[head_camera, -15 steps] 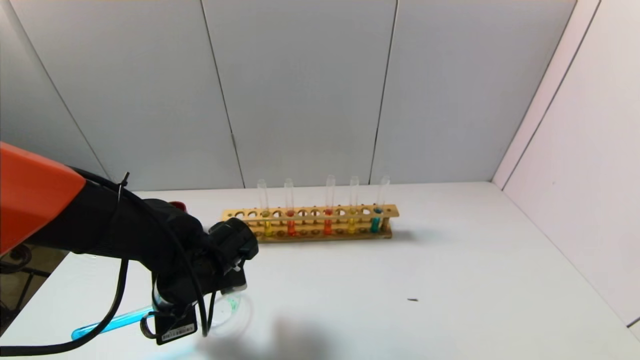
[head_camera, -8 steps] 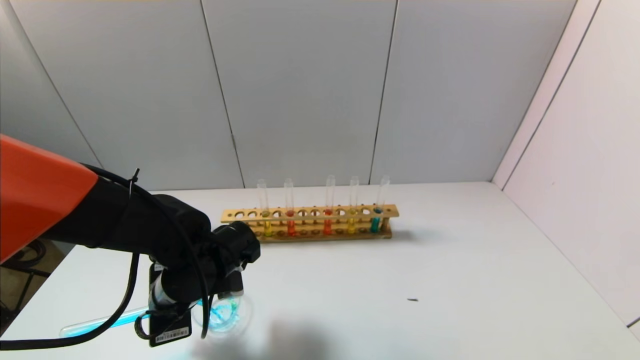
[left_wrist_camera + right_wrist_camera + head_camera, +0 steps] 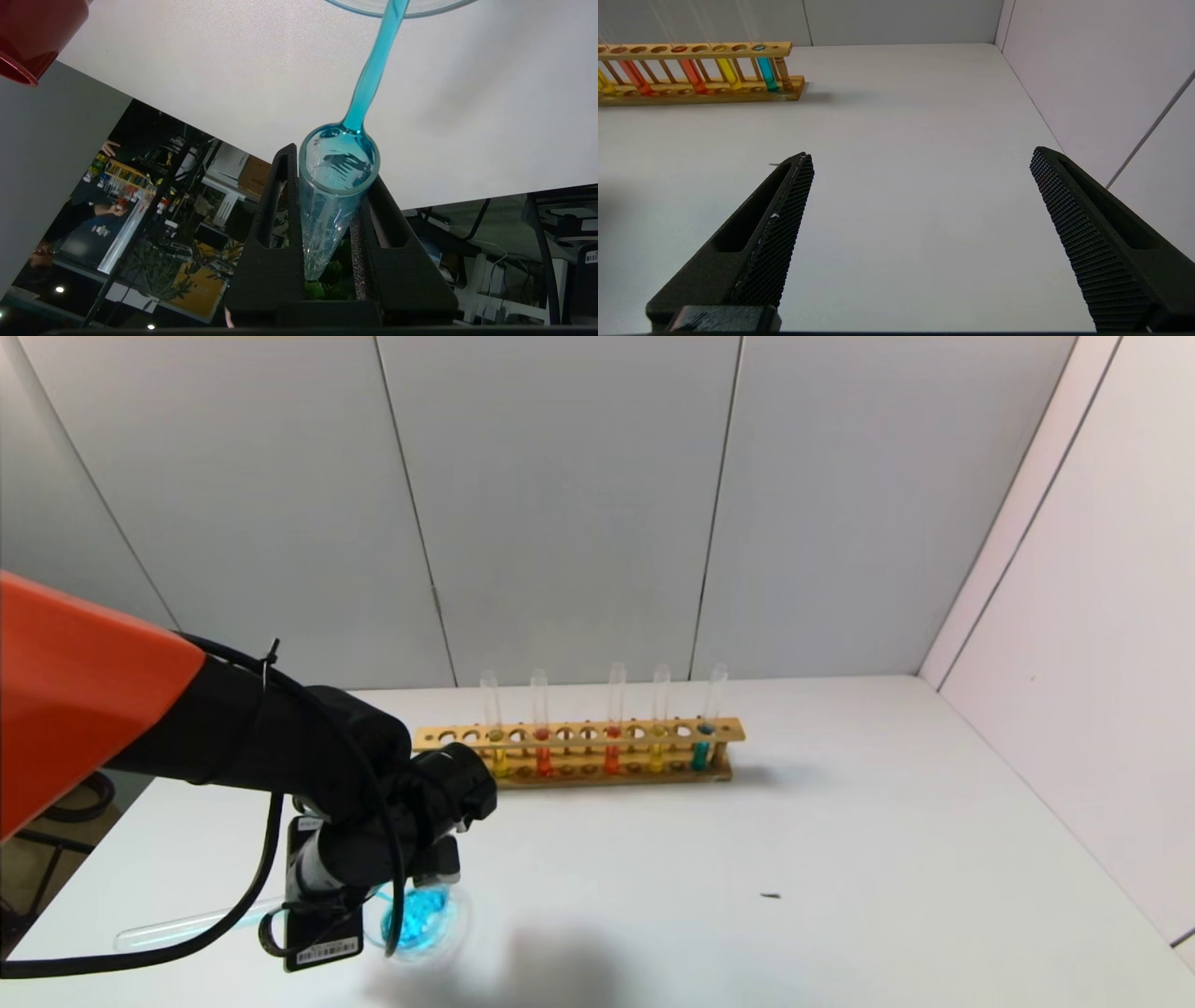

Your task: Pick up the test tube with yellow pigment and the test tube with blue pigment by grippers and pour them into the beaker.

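Observation:
My left gripper (image 3: 359,873) is shut on a test tube with blue pigment (image 3: 187,926), held tilted at the table's front left. In the left wrist view the tube's mouth (image 3: 338,158) sits between the fingers (image 3: 280,196), and a teal-blue stream (image 3: 373,70) runs from it into the beaker (image 3: 397,7). The beaker (image 3: 439,919) holds blue liquid, and the tube looks nearly drained. The other blue tube (image 3: 700,754) and two yellow tubes (image 3: 657,756) (image 3: 499,761) stand in the rack. My right gripper (image 3: 920,156) is open and empty over bare table.
The wooden rack (image 3: 579,751) stands at the table's back middle, also holding two orange-red tubes (image 3: 543,761). A dark red cup (image 3: 37,32) stands near the left gripper. A small dark speck (image 3: 770,896) lies on the table at the right. A wall (image 3: 1074,616) bounds the right side.
The held tube has tipped further. Its blue liquid has run out into the beaker, which was clear and now holds blue. The left arm has shifted slightly up and right.

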Available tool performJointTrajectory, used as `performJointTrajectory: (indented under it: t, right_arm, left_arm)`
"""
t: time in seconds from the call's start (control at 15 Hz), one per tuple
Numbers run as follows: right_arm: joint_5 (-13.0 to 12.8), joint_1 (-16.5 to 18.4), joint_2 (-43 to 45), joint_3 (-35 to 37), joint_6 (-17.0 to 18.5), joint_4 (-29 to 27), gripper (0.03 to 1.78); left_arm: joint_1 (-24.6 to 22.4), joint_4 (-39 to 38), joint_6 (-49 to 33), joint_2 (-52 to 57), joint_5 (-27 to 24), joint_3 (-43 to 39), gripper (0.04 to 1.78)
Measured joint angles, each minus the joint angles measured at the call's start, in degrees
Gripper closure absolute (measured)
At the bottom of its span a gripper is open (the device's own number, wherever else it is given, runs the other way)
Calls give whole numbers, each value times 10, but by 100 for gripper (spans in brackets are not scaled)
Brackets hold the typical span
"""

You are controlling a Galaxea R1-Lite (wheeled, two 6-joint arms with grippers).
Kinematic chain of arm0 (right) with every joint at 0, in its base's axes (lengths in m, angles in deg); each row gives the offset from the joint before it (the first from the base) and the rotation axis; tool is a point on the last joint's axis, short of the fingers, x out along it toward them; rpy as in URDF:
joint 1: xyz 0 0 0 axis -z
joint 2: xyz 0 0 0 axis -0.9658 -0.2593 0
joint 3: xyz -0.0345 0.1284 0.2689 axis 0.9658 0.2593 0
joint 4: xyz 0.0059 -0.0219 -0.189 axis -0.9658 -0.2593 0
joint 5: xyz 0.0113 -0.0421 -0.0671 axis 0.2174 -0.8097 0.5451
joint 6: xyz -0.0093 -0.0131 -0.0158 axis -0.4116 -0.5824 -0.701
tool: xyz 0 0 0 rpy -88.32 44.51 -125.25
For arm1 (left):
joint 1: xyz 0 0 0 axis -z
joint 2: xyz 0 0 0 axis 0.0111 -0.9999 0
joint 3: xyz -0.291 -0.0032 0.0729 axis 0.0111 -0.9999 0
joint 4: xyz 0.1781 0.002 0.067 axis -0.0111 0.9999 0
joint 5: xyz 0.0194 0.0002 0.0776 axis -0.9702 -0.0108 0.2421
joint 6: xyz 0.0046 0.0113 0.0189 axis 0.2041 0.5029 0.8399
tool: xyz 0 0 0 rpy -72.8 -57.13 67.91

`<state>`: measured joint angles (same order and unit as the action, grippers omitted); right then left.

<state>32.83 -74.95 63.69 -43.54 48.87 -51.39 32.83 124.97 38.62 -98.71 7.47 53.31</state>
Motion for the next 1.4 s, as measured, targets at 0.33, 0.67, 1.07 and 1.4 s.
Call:
performJointTrajectory:
  t: [0.33, 0.67, 1.07, 1.4]
  right_arm:
    - [0, 0, 0, 0, 0, 0, 11]
    - [0, 0, 0, 0, 0, 0, 11]
    - [0, 0, 0, 0, 0, 0, 11]
    - [0, 0, 0, 0, 0, 0, 11]
  left_arm:
    - [1, 30, -1, -20, 9, 25, 149]
    - [3, 59, -2, -41, 18, 51, 149]
    - [12, 85, -2, -64, 25, 70, 149]
    - [21, 98, -3, -82, 26, 87, 149]
